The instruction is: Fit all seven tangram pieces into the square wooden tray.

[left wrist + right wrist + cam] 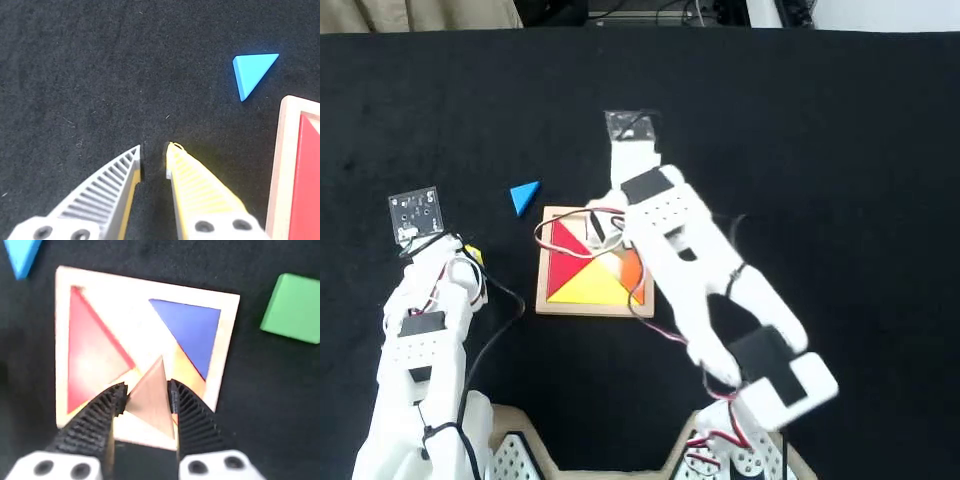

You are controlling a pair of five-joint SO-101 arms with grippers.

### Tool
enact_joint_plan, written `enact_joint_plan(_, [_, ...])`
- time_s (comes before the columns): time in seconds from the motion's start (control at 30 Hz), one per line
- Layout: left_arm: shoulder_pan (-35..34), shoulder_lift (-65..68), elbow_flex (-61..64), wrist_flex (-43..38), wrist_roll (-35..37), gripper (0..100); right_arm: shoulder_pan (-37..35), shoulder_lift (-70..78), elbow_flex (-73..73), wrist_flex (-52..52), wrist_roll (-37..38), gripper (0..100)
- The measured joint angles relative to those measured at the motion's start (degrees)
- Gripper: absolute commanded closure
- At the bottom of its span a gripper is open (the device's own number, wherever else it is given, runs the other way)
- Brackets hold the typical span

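Over square wooden tray [150, 285]: right gripper [146, 386], jaws pinching small pinkish triangle [150, 402]; placement step in hand. Seated: red triangle [90, 350], blue triangle [190, 325]. Next: align, lower into free gap. Aside: left gripper [152, 147], jaws slightly parted, empty; light-blue triangle [250, 72] outside tray, unplaced.

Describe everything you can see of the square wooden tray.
The tray is a square of pale wood with a raised rim, lying flat on the black cloth. Inside lie a red triangle, a yellow triangle, a dark blue triangle and an orange piece, with bare floor between red and blue. The right end effector grips a tan triangle over it; contact is unclear. A light blue triangle lies apart, off one corner.
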Motion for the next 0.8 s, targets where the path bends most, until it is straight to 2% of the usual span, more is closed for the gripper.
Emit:
enact_joint_plan(0.1, [0.0,0.0,0.0,0.0,0.0,90,0.1,3.3,0.0,-3.2,-5.8,97.7])
enact_joint_plan(0.3, [0.0,0.0,0.0,0.0,0.0,90,0.1,5.3,0.0,-5.4,-12.2,97.9])
enact_joint_plan(0.7, [0.0,0.0,0.0,0.0,0.0,90,-0.3,5.6,0.6,-5.5,-14.9,97.5])
enact_joint_plan(0.8, [0.0,0.0,0.0,0.0,0.0,90,-0.3,5.6,0.6,-5.5,-14.9,92.6])
